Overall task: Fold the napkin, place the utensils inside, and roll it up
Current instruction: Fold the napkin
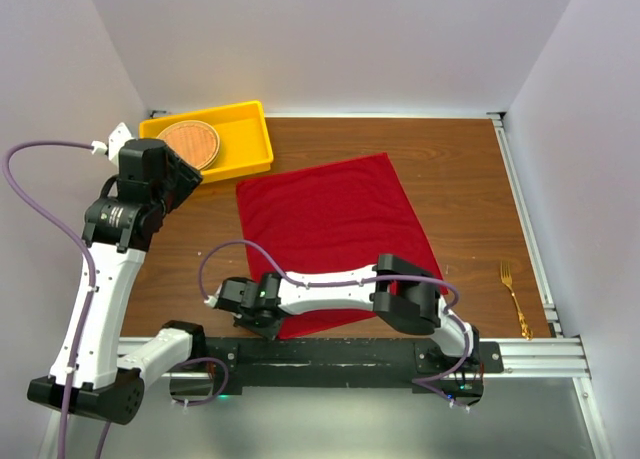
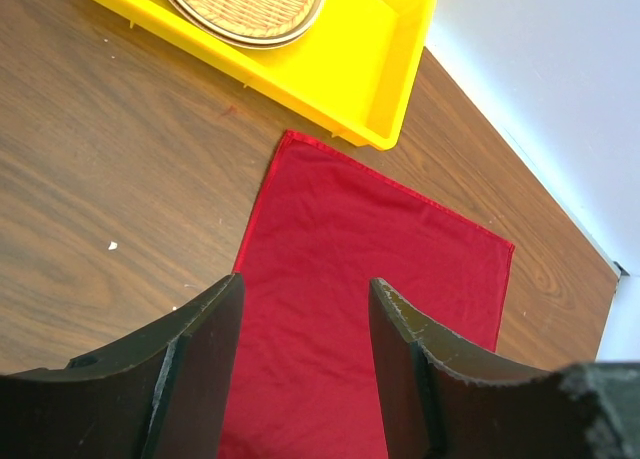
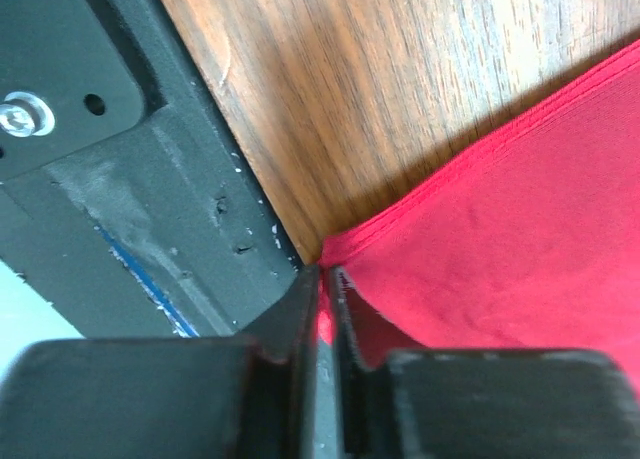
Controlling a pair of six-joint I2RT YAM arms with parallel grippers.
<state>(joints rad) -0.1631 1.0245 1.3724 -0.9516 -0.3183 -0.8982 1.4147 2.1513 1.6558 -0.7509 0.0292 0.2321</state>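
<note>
Bright red square cloth napkin (image 1: 335, 229) lies flat on the brown wooden counter (image 1: 460, 179), long axis running far to near; the right arm folds low along the near edge, right fingers (image 3: 300, 314) pinched shut on its near-left corner; left fingers (image 2: 200, 359) hover apart, empty

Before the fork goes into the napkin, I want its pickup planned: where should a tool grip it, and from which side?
Grip the fork at mid-handle, straight down from above, closing across its thin width. It lies flat on the table, tines pointing away, and the rail close on its right likely blocks a sideways approach.
</note>
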